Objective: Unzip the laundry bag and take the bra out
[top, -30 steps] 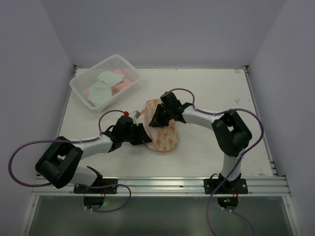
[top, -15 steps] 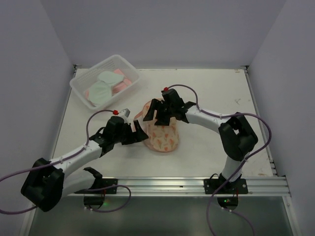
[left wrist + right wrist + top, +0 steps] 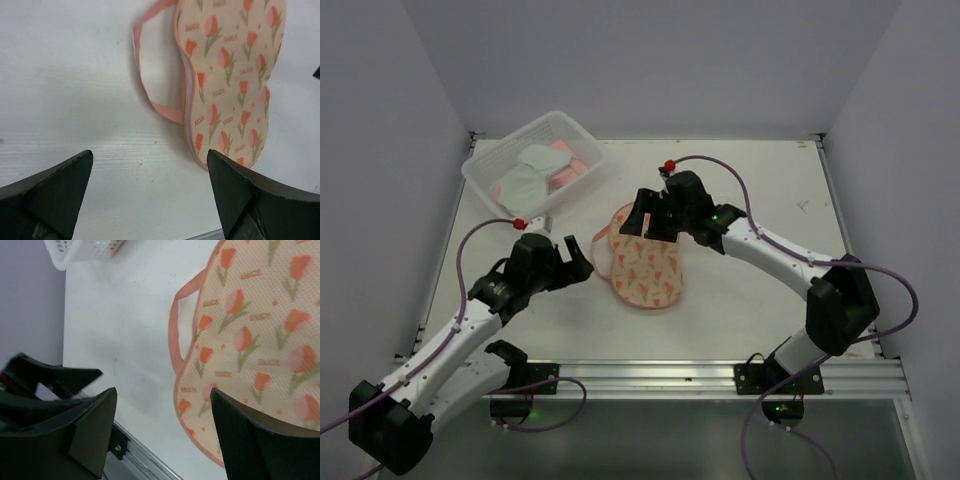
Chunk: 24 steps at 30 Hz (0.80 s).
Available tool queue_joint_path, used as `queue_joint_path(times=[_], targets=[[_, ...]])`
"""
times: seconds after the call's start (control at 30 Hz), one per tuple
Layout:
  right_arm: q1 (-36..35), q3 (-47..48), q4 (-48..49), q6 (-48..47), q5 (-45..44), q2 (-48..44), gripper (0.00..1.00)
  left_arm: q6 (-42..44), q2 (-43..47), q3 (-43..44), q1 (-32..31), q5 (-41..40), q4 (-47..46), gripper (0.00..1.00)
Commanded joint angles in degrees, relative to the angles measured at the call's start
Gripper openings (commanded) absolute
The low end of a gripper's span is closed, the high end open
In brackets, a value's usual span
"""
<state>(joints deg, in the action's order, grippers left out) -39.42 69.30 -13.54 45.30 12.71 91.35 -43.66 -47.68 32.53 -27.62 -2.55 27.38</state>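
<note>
Your left tool (image 3: 582, 264) gapes empty, just left of the laundry bag (image 3: 650, 272). Right tool (image 3: 653, 220) — open too — over its far end.

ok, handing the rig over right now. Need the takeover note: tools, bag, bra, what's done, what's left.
Left tool: open, empty, over the table just left of the laundry bag.
Right tool: open, empty, at the bag's far end.
Laundry bag: lies flat mid-table, printed side up, pink edge band bowed out on its left side; nothing grips it.
No bra lies beside the bag. Pale green and pink pieces sit in the clear tub at the far left corner; cannot tell what they are.
Done: cannot tell how far the zip is open.
Left: check the zip, open the bag, pull out the bra if inside.
</note>
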Motion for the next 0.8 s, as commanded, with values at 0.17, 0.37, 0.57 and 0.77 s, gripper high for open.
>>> queue_joint_path(times=[0.17, 0.37, 0.57, 0.77], targets=[[1.27, -1.62, -10.7, -12.68, -29.61, -23.74, 0.99, 10.08, 4.17, 21.92, 0.63, -20.29, 9.71, 1.0], [1.54, -1.36, -13.0, -22.17, -47.83, -41.67, 0.99, 19.21, 5.84, 34.67, 0.55, -31.8, 12.0, 1.0], [1.54, -0.39, -11.77, -33.51, -56.82, -56.16, 0.99, 30.46, 8.57, 42.95, 0.63, -38.04, 11.04, 1.0], [1.54, 0.57, -11.69, -41.33, -56.75, -65.84, 0.99, 40.03, 13.92, 46.22, 0.46, -42.97, 7.35, 1.0]])
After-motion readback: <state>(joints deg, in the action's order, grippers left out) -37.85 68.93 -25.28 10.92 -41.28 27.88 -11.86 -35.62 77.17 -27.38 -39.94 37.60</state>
